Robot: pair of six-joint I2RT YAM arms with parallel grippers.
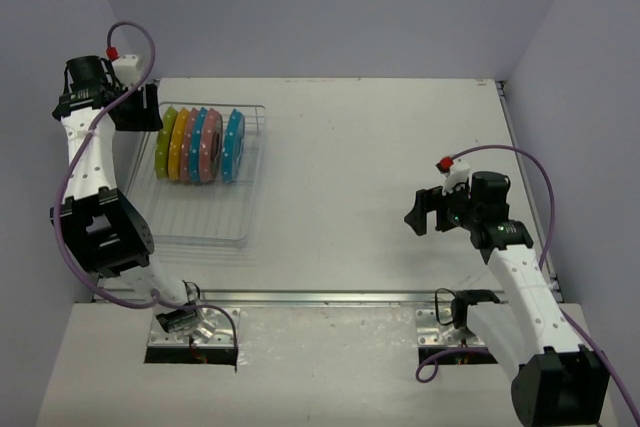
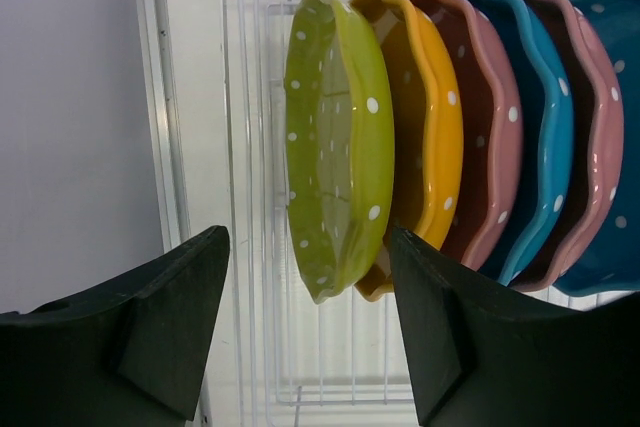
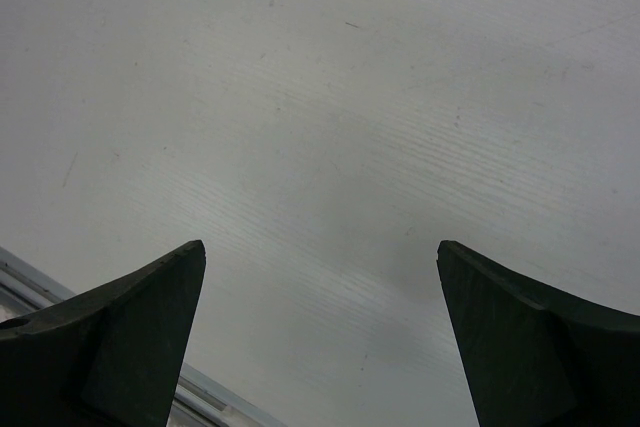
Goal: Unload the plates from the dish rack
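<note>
**Left arm's approach to the first plate, as I saw it from the remote station.** Six plates stood on edge in a close row at the far end of the wire dish rack [image 1: 205, 243], which sat at the left of the surface [image 1: 380, 167]. None had yet been set out on the surface.

The yellow-green plate [image 2: 340, 137] was outermost, with the orange plate [image 2: 437, 117] touching or just behind it. Pink and blue plates followed.

The left end effector [image 2: 308, 242] was spread partway. Its fingers [image 2: 160, 327] were still short of the yellow-green plate's near rim, and I could see no contact.

To do this step well, I judged three things were needed:
- One finger should go into the narrow space between the yellow-green and orange rims, so that only one plate was pinched.
- The fingers should bite on the scalloped rim squarely.
- The plate should be lifted straight out of the wires, because a tilted pull could topple its neighbours.

The right end effector [image 3: 320, 252] was spread wide over bare surface. It held nothing and was well apart from the rack.
</note>
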